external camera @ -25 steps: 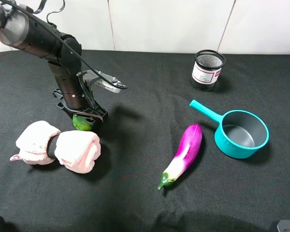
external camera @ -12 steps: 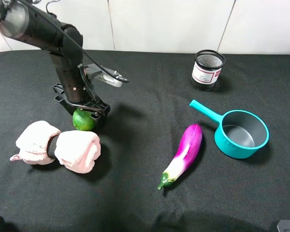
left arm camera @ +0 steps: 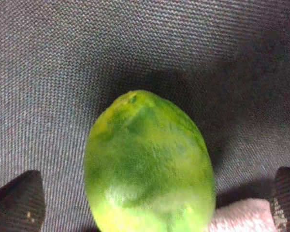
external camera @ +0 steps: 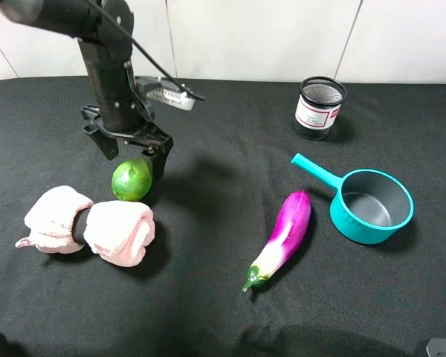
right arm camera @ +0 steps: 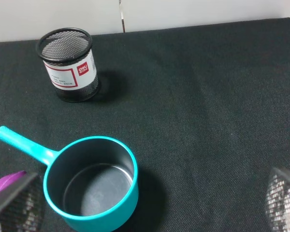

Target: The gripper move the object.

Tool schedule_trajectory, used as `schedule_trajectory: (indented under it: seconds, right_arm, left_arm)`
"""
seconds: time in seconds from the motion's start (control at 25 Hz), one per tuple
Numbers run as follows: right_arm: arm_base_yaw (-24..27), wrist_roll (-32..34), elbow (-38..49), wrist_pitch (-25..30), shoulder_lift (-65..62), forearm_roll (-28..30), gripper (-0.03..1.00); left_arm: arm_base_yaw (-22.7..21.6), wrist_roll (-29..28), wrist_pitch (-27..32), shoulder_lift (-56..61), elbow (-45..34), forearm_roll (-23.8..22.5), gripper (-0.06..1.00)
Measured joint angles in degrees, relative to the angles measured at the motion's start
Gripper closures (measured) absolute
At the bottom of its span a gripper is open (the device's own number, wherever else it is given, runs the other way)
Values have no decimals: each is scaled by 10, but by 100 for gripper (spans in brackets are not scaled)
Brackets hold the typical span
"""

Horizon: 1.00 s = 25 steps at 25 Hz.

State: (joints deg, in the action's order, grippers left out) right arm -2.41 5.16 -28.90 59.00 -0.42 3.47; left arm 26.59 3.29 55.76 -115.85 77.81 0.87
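Observation:
The green lime (external camera: 131,180) rests on the black cloth, just behind the pink towel roll (external camera: 119,231). My left gripper (external camera: 132,154) hangs open right above the lime, its black fingers (external camera: 158,158) apart on either side and clear of it. In the left wrist view the lime (left arm camera: 147,164) fills the middle, with a fingertip (left arm camera: 17,203) in each lower corner and not touching it. My right gripper (right arm camera: 150,205) is open and empty above the cloth beside the teal pot (right arm camera: 130,164); it does not show in the exterior view.
A purple eggplant (external camera: 286,233) lies mid-table, left of the teal pot (external camera: 342,213). A black mesh cup (external camera: 319,107) stands at the back right and shows in the right wrist view too (right arm camera: 70,63). The pink towel's second roll (external camera: 53,219) lies at the left.
My left gripper has opened, let go of the lime and risen toward the back. The lime now sits free on the cloth by the towel.

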Motion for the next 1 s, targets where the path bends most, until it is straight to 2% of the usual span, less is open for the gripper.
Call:
schedule_trajectory:
  seconds: [0.32, 0.68, 1.0]
  right_arm:
    - [0, 0, 0, 0, 0, 0, 27]
    - [0, 0, 0, 0, 0, 0, 27]
    - [0, 0, 0, 0, 0, 0, 27]
  left_arm:
    - [0, 0, 24, 105, 18, 9, -3]
    - [0, 1, 116, 249, 19, 9, -5]
    - [0, 2, 117, 368, 7, 20, -5]
